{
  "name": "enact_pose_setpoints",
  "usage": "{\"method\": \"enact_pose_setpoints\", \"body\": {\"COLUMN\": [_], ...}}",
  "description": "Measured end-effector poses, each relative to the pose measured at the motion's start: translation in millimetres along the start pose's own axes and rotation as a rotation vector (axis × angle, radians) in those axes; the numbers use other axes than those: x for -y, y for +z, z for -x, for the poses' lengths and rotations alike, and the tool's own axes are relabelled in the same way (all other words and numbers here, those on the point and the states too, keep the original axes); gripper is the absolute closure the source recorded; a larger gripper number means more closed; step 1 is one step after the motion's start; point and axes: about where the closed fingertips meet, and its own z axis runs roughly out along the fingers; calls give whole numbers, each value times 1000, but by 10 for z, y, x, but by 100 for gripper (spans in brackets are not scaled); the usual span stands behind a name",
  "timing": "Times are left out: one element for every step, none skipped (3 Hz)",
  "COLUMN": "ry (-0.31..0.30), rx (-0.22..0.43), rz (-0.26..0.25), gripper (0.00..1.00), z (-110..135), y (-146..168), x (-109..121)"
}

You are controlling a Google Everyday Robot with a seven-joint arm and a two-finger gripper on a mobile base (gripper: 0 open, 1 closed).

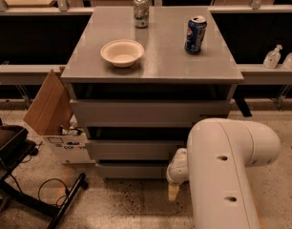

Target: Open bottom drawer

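Bottom drawer (131, 170) sits lower centre, lowest in the grey cabinet (160, 61), seemingly shut. Gripper (173, 192) hangs just beside its right end, probably seeking the handle-less front's edge; whether the jaws are apart, I cannot tell.

A single camera looks steeply down from high in front of the grey desk (165, 56), facing its drawer fronts. It sits so near that the white arm (227, 166) fills the frame's lower right. The gripper (173, 192) hangs at lower centre-right, beside the bottom drawer (131, 171).
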Motion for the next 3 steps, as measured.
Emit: {"method": "enact_pose_setpoints", "body": {"ry": [0,-1,9], "rx": [0,-12,-19], "rz": [-33,-26,-11], "gripper": [0,0,0], "z": [-37,-56,-93], "y": [85,260,473], "x": [44,-45,-133]}}
